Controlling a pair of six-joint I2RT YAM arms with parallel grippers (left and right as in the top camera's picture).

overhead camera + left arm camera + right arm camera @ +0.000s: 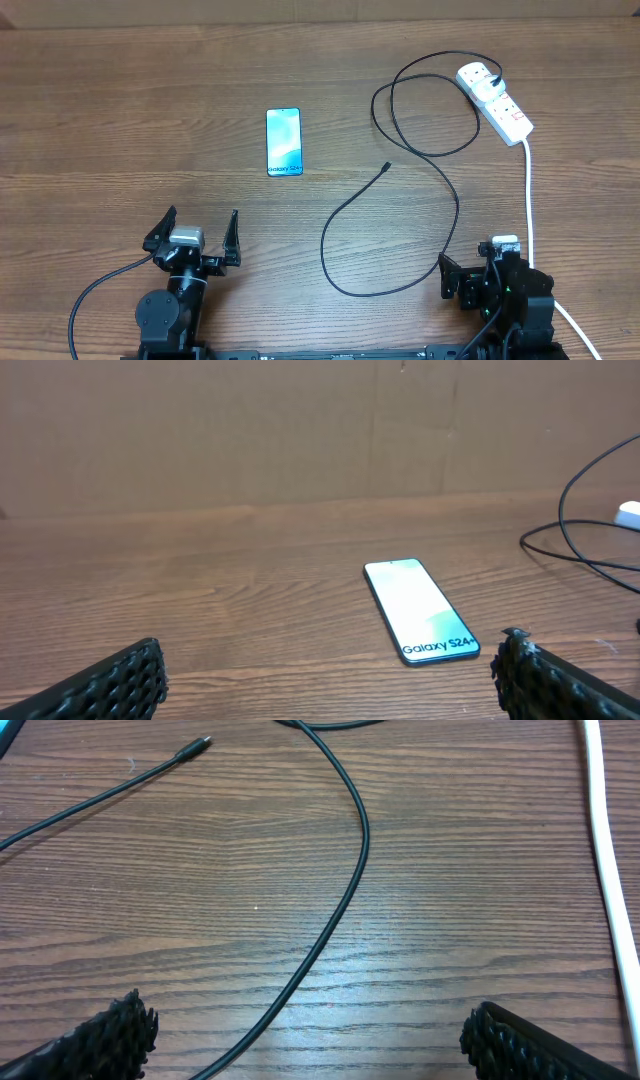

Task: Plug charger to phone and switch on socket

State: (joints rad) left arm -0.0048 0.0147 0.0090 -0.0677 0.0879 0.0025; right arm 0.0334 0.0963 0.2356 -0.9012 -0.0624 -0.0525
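Note:
The phone (284, 141) lies flat on the wooden table, screen up, left of centre; it also shows in the left wrist view (420, 609), "Galaxy" end nearest me. The black charger cable (440, 190) loops across the table; its connector tip (386, 166) lies free right of the phone, also in the right wrist view (198, 745). Its plug (494, 81) sits in the white socket strip (495, 101) at the back right. My left gripper (198, 238) (330, 675) is open and empty, in front of the phone. My right gripper (480, 270) (310, 1030) is open, with the cable (340, 910) lying on the table between its fingers.
The thick white cord (529, 210) runs from the socket strip down the right side past my right arm; it shows at the right edge of the right wrist view (608, 860). A cardboard wall (300, 430) stands behind the table.

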